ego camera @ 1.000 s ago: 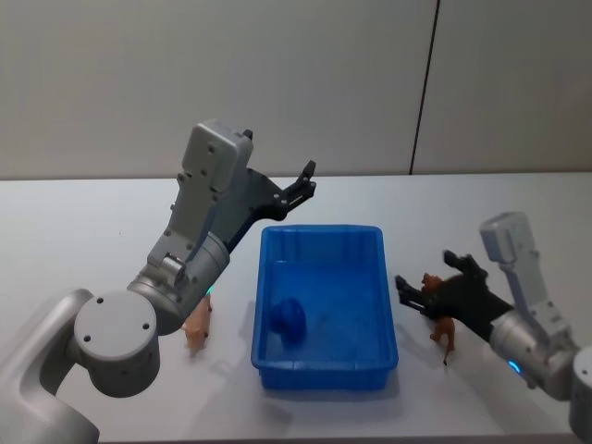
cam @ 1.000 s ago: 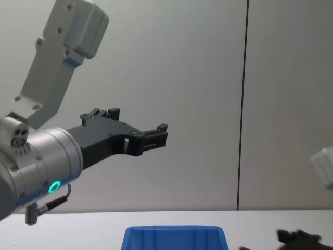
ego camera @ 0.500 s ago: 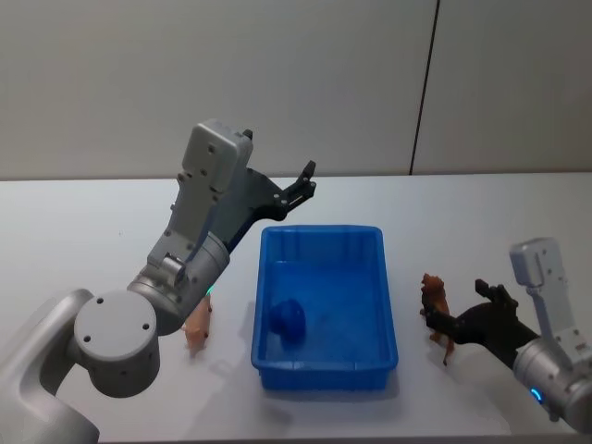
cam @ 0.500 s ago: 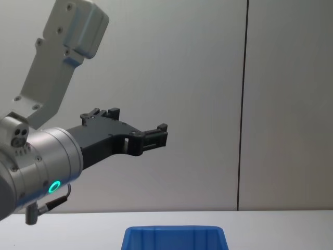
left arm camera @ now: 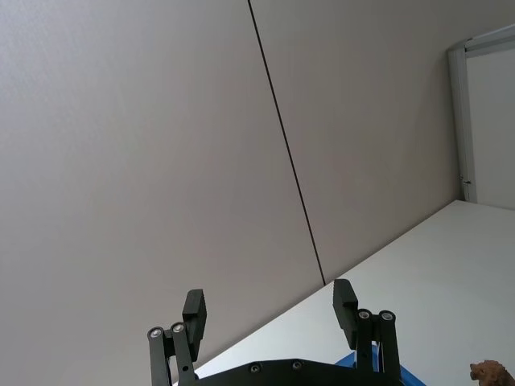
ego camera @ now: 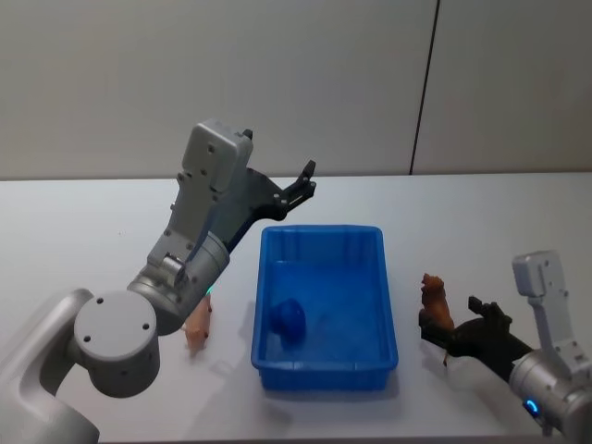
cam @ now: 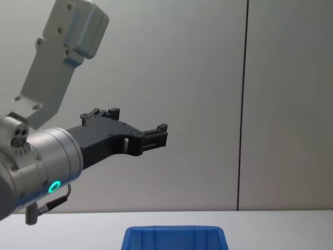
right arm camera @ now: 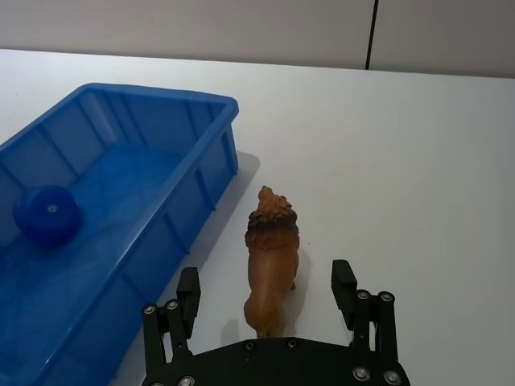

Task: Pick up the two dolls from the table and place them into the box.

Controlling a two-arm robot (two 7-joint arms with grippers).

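Your right pincer (right arm camera: 267, 283): wide, lion doll (right arm camera: 272, 241) standing between its fingers, ungripped | box (right arm camera: 201, 173) just beside it | your left pincer (left arm camera: 269, 299): wide, high above the worktop (right arm camera: 402, 161).

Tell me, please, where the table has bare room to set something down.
Free: the strip of table between the box and the back wall, and the far right beyond the lion doll. Crowded: right of the box, where the right gripper's open jaws flank the lion doll; left of it, the pink doll under the left arm.
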